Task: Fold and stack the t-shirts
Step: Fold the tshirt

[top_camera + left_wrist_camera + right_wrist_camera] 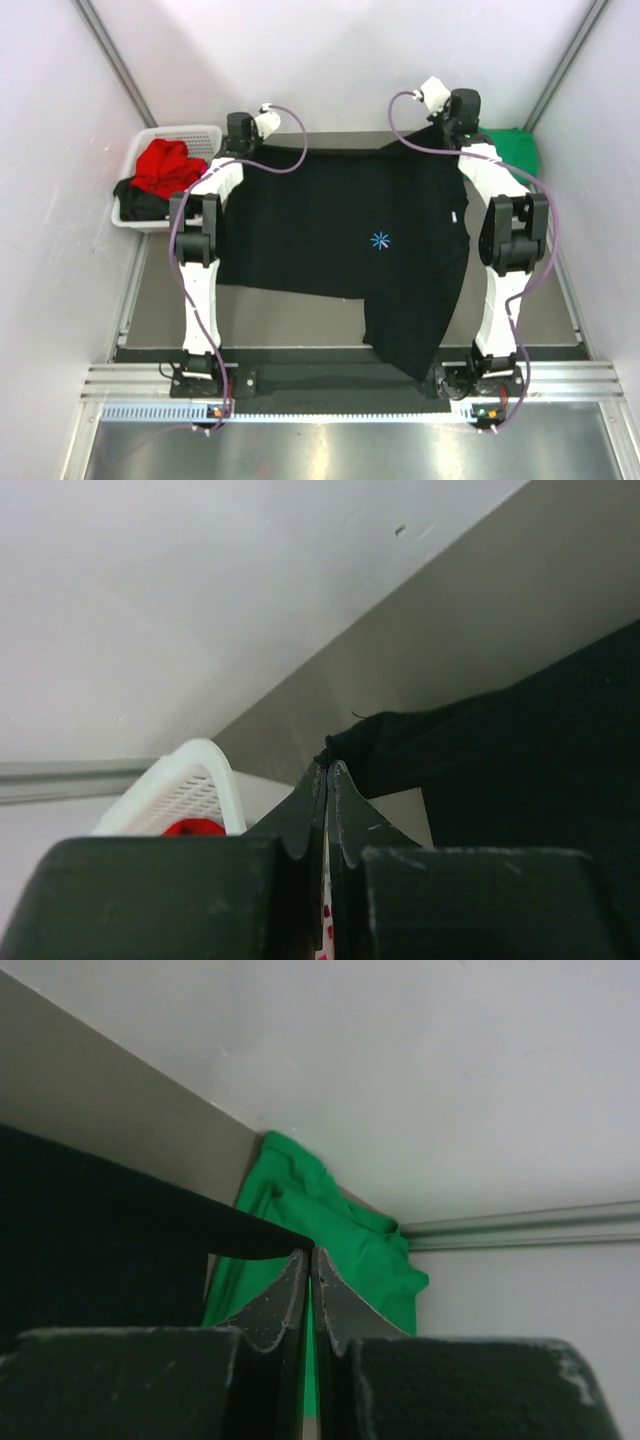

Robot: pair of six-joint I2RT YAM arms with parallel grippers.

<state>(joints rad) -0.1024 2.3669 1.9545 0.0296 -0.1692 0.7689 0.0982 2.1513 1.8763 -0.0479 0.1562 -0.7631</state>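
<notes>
Black t-shirt [350,235]: lay spread over the surface [290,320], frame centre.
Left jaws: closed on its upper-left corner.
Right jaws: closed on its upper-right corner.
Purpose: likely stretching the cloth flat for folding.

The big black t-shirt [340,240] lies spread flat across the middle of the desk [290,320], its small blue star mark [380,240] facing up near the centre. Its far edge runs along the desk's far side, pinched at the far left corner by the left pincer [327,770] and at the far right corner by the right pincer [306,1255]. One end trails to the desk's near right edge. The green t-shirt [515,150] sits folded at the desk's far right corner. Off the desk's far left corner, the red t-shirt [165,165] is heaped in the basket [185,132] on top of a dark black shirt [140,205].
</notes>
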